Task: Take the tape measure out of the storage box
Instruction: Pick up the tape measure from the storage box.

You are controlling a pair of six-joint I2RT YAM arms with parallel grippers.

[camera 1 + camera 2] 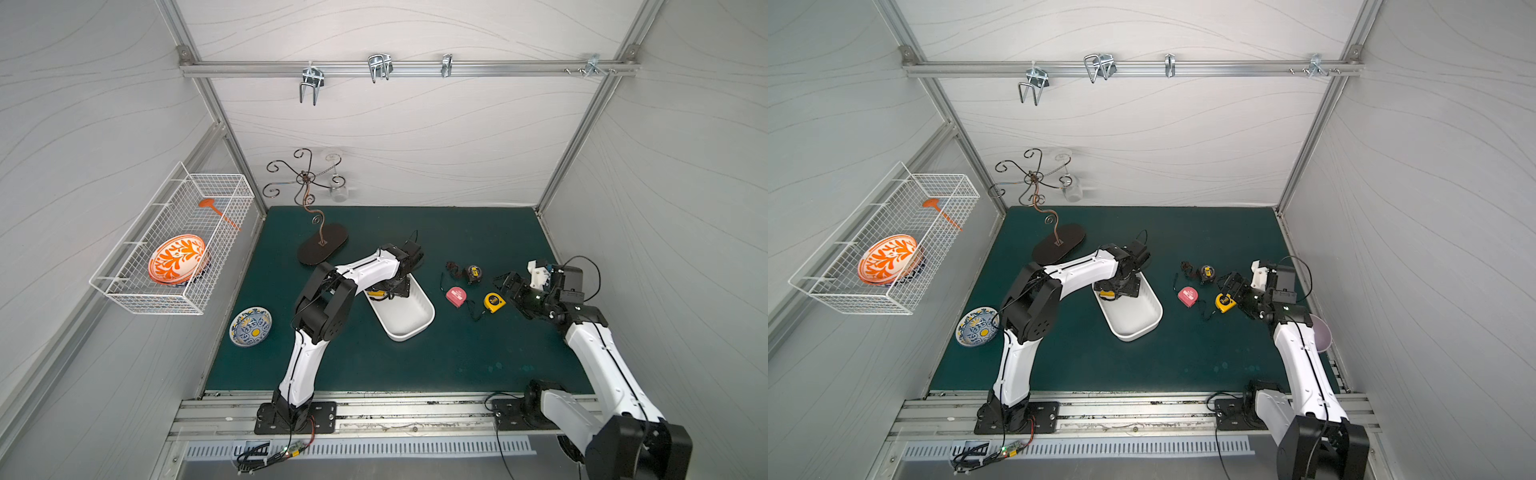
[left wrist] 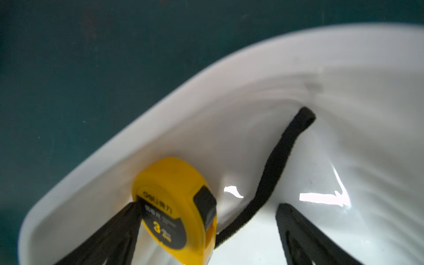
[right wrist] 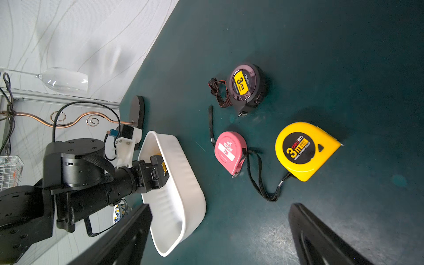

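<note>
Left wrist view shows tape measure (image 2: 169, 183) strap (image 2: 275, 165).

A booth is enclosed by pale grey walls (image 1: 415, 137) printed with thin wavy lines and framed by aluminium struts (image 1: 205, 87). The tabletop is covered by a dark green mat (image 1: 415, 365). A metal rail (image 1: 519, 68) hung with silver hooks (image 1: 379, 68) is fixed across the back wall. A white wire basket (image 1: 153, 301) is mounted on a side wall. Soft, even light is cast throughout.
</note>
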